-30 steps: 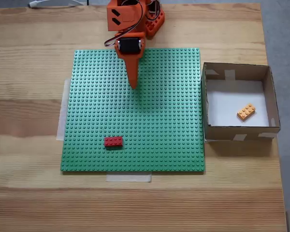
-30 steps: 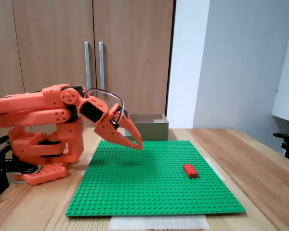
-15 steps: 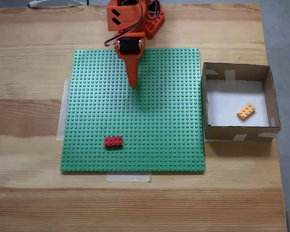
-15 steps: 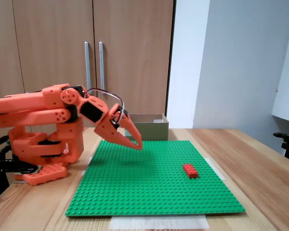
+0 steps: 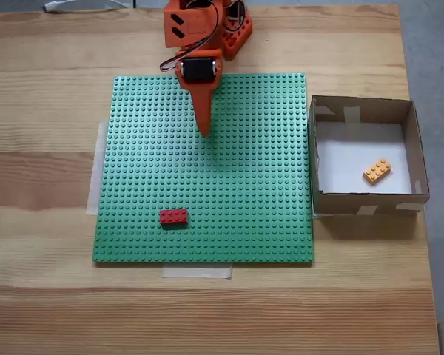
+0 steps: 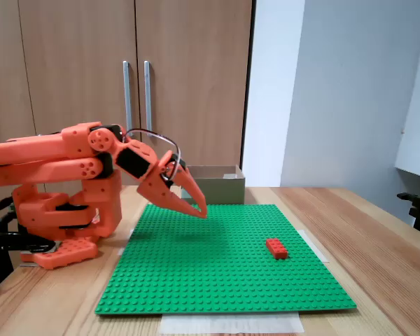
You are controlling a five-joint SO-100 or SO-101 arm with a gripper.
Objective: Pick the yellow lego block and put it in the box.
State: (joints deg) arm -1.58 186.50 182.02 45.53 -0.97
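The yellow lego block [image 5: 377,171] lies on the white bottom of the cardboard box [image 5: 365,200], right of the green baseplate [image 5: 244,192] in a fixed view. In another fixed view the box [image 6: 213,185] stands behind the plate; the block inside is hidden by its wall. My orange gripper [image 5: 204,133] hangs shut and empty a little above the plate's far middle, folded back near the arm's base, far from the box. From the side the gripper [image 6: 201,213] points down at the plate.
A red brick [image 5: 173,217] sits on the baseplate near its front left, also seen as the red brick [image 6: 276,248] from the side. The arm's base [image 5: 207,26] stands at the table's far edge. Wooden cabinet doors [image 6: 133,84] rise behind.
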